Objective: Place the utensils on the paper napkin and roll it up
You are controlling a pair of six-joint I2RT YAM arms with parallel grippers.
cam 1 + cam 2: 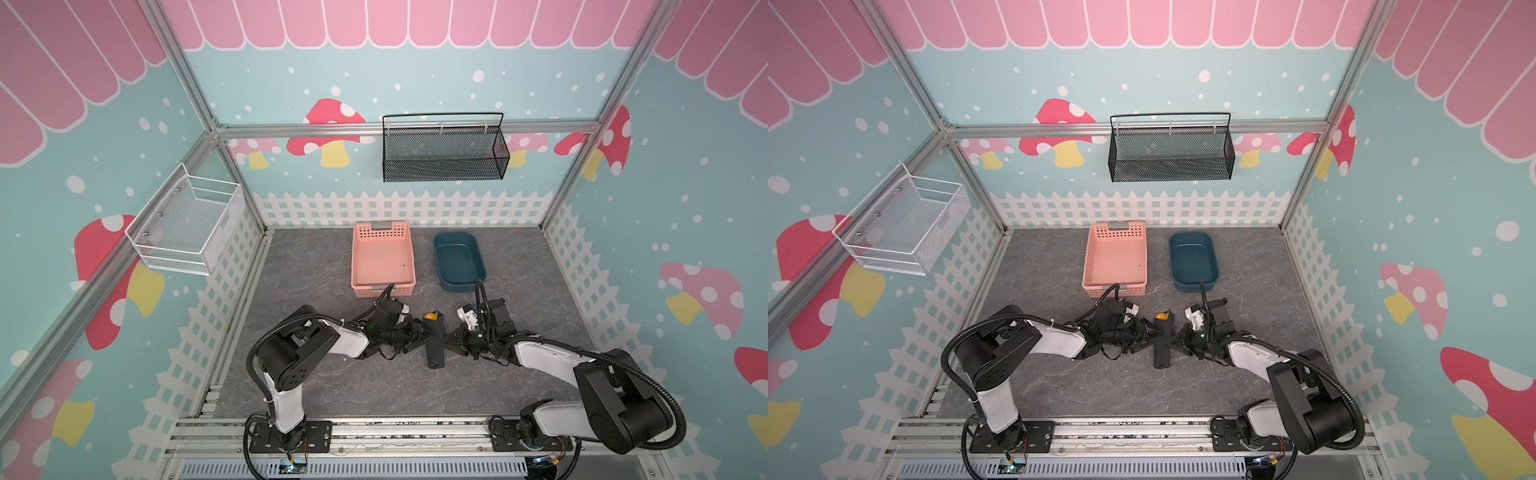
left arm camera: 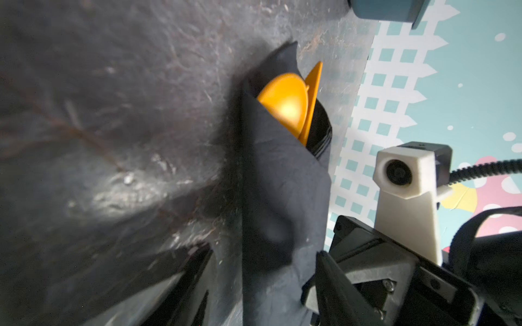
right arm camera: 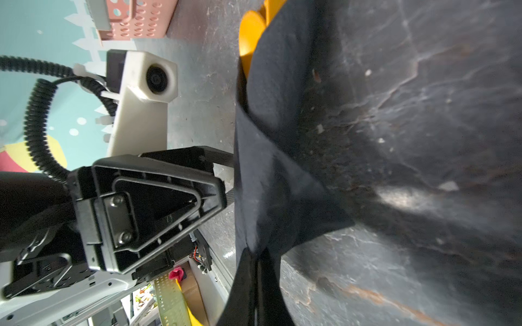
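The black paper napkin (image 1: 435, 347) (image 1: 1161, 351) lies rolled into a narrow bundle on the table between both grippers. The orange utensils (image 1: 430, 316) (image 1: 1160, 316) poke out of its far end. In the left wrist view a round spoon bowl (image 2: 284, 104) and a flat blade (image 2: 314, 84) show inside the roll (image 2: 282, 183). My left gripper (image 1: 420, 332) (image 2: 265, 249) stands open astride the roll, with a gap beside one finger (image 2: 195, 282). My right gripper (image 1: 449, 341) (image 3: 255, 254) is shut on a loose flap of the napkin (image 3: 271, 169).
A pink basket (image 1: 383, 289) and a dark blue tub (image 1: 459, 257) stand behind the roll. A black mesh basket (image 1: 444, 153) hangs on the back wall and a white wire basket (image 1: 187, 224) on the left wall. The metal rail runs along the table's front edge.
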